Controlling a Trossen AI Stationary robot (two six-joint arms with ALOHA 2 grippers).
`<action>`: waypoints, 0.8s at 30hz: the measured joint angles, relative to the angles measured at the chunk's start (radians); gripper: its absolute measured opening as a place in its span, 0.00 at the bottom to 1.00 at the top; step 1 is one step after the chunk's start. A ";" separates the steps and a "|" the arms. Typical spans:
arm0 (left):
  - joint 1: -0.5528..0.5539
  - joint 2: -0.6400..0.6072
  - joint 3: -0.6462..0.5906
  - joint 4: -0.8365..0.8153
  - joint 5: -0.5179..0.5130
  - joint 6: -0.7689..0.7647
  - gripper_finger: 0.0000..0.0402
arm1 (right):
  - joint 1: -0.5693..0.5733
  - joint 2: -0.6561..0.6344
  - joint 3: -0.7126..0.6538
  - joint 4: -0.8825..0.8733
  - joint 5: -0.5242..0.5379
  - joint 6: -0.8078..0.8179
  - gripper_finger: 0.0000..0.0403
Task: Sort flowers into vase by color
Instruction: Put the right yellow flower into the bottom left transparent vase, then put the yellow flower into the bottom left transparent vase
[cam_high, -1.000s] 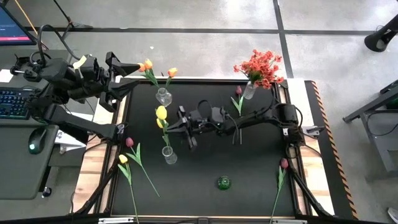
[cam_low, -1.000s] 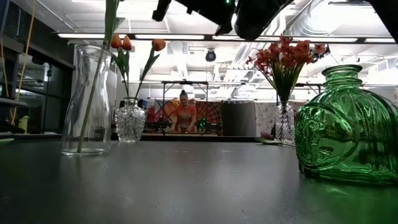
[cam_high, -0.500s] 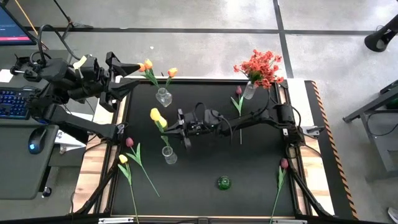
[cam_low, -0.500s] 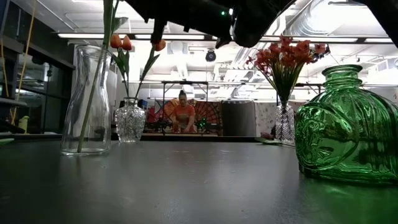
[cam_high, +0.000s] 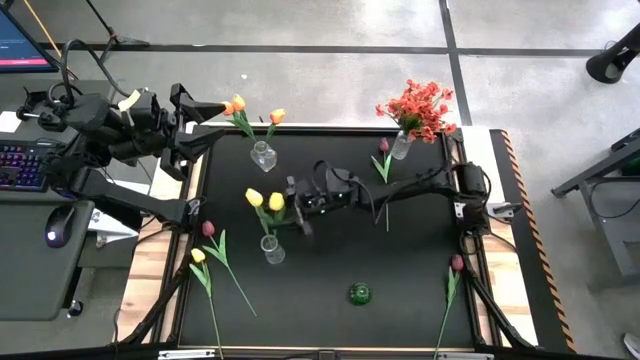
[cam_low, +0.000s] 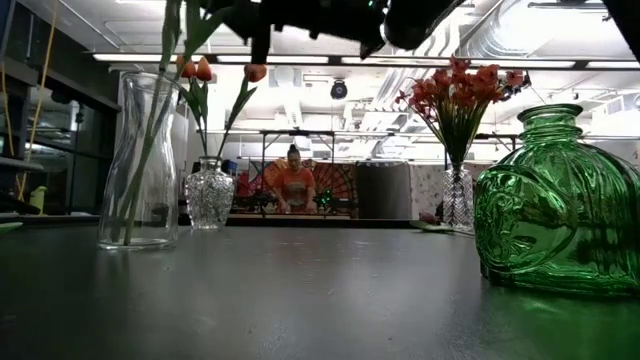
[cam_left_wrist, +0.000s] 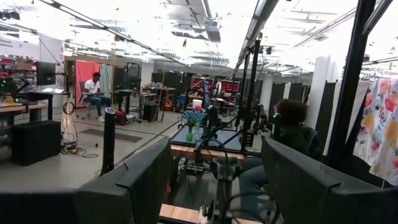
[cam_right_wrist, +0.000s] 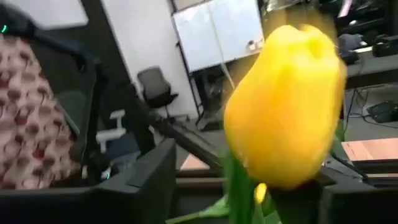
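Two yellow tulips (cam_high: 266, 200) in clear vase (cam_high: 272, 248), beside right tool (cam_high: 292, 203)

This is a robotics lab in a large open industrial hall. Exposed silver ceiling ducts (cam_low: 500, 40) and long strip lights (cam_low: 330, 58) run overhead. Beyond the black-topped work table (cam_high: 400, 260) on a bare grey concrete floor (cam_high: 330, 25) stand more workbenches with dark monitors (cam_left_wrist: 134, 186), a black office chair (cam_right_wrist: 155, 90) and a white wall board (cam_right_wrist: 217, 34), and people sit at desks (cam_left_wrist: 93, 93).

Overhead looks straight down; low camera level across table (cam_low: 300, 300).
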 joint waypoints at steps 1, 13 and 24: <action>0.000 -0.001 0.000 0.000 0.000 0.007 0.59 | -0.004 -0.022 0.000 -0.046 -0.006 -0.028 0.59; 0.000 -0.001 0.000 -0.094 -0.020 -0.149 0.59 | -0.069 -0.338 0.000 -0.864 0.122 -0.260 0.62; -0.186 0.169 -0.001 -0.904 0.350 -0.898 0.59 | -0.131 -0.569 0.000 -1.273 0.461 -0.283 0.60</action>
